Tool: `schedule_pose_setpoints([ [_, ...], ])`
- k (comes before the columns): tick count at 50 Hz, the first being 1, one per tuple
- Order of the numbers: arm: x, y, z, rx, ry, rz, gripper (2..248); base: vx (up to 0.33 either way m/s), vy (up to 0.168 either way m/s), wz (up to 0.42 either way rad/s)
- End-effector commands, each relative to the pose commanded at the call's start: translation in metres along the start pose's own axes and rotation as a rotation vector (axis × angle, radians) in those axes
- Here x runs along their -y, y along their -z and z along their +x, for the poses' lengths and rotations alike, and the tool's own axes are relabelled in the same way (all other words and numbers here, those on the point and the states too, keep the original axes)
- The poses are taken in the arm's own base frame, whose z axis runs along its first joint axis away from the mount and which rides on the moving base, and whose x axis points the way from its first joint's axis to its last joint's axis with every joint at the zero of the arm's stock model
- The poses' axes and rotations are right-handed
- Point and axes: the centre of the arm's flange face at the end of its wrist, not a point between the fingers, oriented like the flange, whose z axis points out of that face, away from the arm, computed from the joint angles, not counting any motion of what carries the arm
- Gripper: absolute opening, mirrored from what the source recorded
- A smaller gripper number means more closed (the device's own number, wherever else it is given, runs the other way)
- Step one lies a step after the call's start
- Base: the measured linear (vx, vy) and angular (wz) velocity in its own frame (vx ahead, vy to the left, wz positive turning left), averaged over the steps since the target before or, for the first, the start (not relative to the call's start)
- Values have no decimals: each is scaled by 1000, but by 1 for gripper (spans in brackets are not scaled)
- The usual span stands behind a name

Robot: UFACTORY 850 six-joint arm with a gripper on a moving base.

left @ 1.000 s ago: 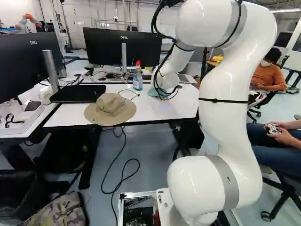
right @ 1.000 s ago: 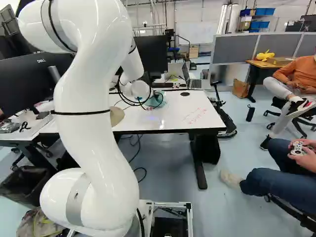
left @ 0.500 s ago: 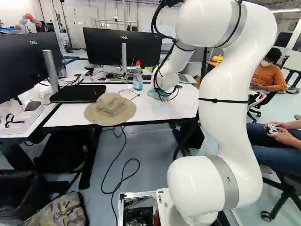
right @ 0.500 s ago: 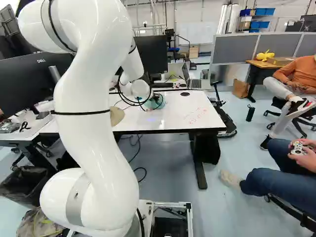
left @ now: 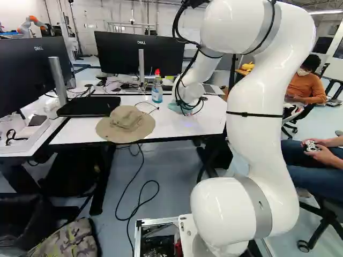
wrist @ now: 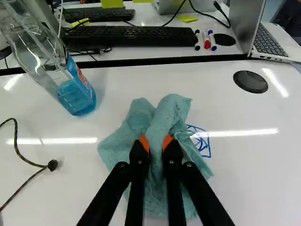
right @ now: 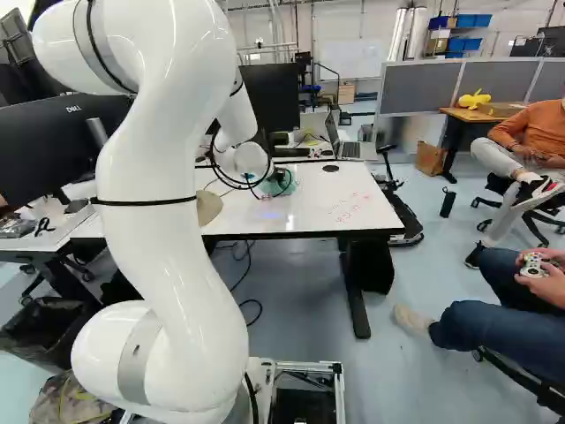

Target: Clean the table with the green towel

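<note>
In the right base view my gripper (right: 279, 181) is at the far part of the white table (right: 322, 223), largely hidden by looping cables. The wrist view shows the gripper (wrist: 155, 141) shut on the bunched green towel (wrist: 173, 110), its orange pads pressing a fold from both sides. The towel spreads over the tabletop under and around the fingers. Blue marker lines (wrist: 203, 145) show beside the towel, partly covered by it. Red marker writing (right: 351, 208) is on the table nearer its right edge in the right base view.
A spray bottle with blue liquid (wrist: 77, 94) stands beside the towel. A tan hat (left: 126, 123) lies at the table's near edge, with a thin cable (wrist: 18, 151) beyond it. Keyboards (wrist: 131, 37), markers and a laptop (wrist: 270, 40) lie past the table's far edge.
The gripper and the towel held in it have shifted slightly over the tabletop. The base, bottle and hat have stayed in place.
</note>
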Motion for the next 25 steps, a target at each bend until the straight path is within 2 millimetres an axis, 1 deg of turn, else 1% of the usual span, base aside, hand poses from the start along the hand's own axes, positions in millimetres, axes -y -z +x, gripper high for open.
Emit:
schedule_pose_setpoints([
  [25,0,0,-1,11,0,0,47,0,0,0],
])
